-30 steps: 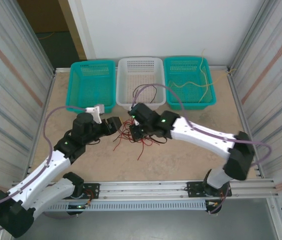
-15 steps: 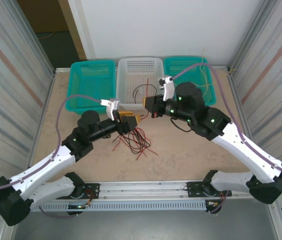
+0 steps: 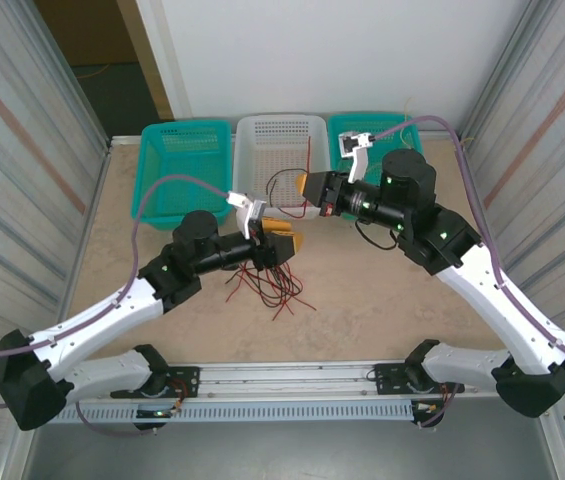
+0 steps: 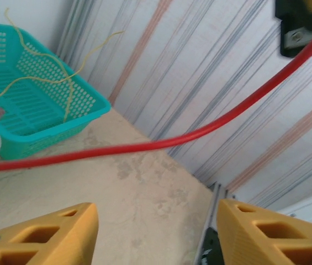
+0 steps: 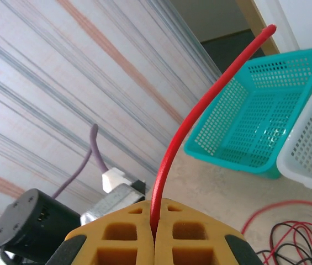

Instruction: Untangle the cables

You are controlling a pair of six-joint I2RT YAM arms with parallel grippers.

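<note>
A tangle of red and black cables (image 3: 267, 282) lies on the table between the arms. My right gripper (image 3: 310, 188) is raised above the table in front of the white basket (image 3: 280, 128), shut on one red cable (image 5: 180, 135) that sticks up past its fingers (image 5: 200, 237). That red cable (image 4: 144, 146) crosses the left wrist view in mid-air. My left gripper (image 3: 287, 243) hovers over the far edge of the tangle, jaws open and nothing between them (image 4: 157, 212). Yellow cables (image 4: 34, 88) lie in the right teal basket (image 3: 377, 135).
Three baskets stand along the back edge, with the left teal basket (image 3: 184, 150) holding nothing. A dark cable loop (image 3: 287, 182) lies inside the white basket. Corrugated walls close in both sides, and a rail (image 3: 292, 375) runs along the near edge.
My right gripper has risen from the tangle and swung back and right, pulling the red cable up with it. My left gripper has moved right, over the tangle's edge.
</note>
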